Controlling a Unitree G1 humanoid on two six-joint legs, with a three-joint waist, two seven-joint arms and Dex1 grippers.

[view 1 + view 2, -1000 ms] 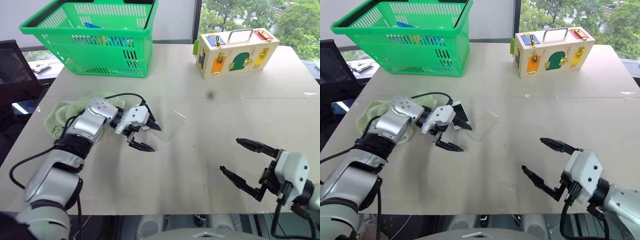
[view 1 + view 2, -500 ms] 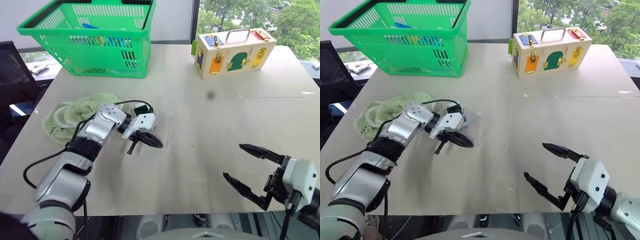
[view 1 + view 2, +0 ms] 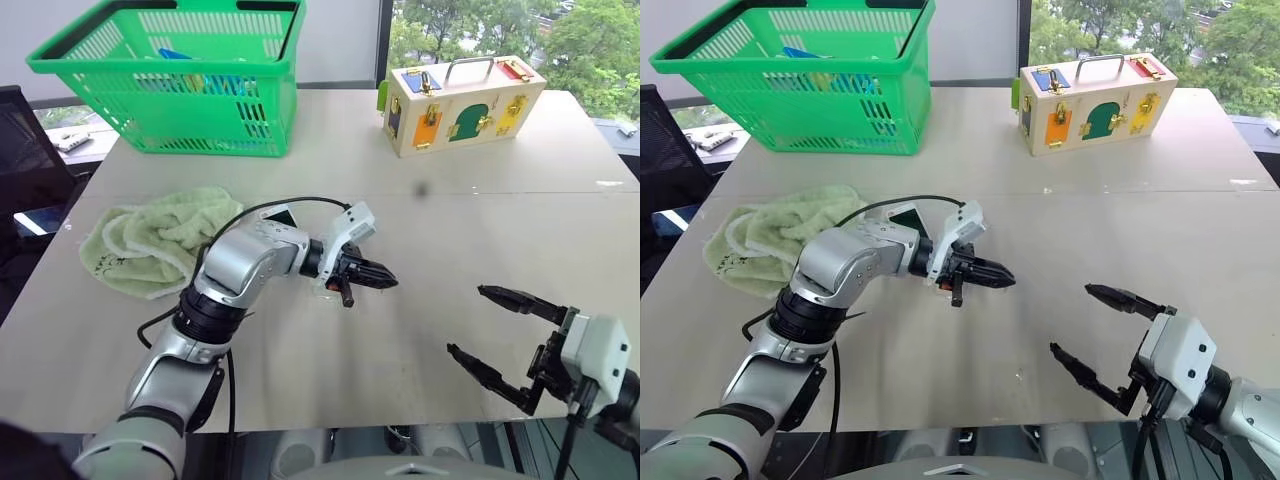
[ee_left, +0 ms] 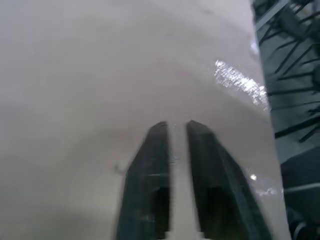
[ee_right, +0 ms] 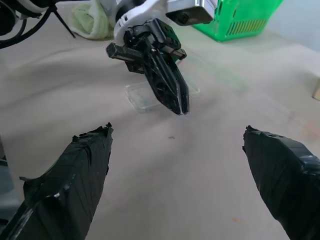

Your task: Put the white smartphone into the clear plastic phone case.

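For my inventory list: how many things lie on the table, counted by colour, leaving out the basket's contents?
Green: 2 (basket, towel)
White: 1 (smartphone)
Clear: 1 (phone case)
Wooden: 1 (lock box)
Total: 5

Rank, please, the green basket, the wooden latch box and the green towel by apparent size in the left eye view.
1. Green basket, clearly largest.
2. Wooden latch box and green towel look about alike; the towel lies nearer the camera, so I leave them unranked.
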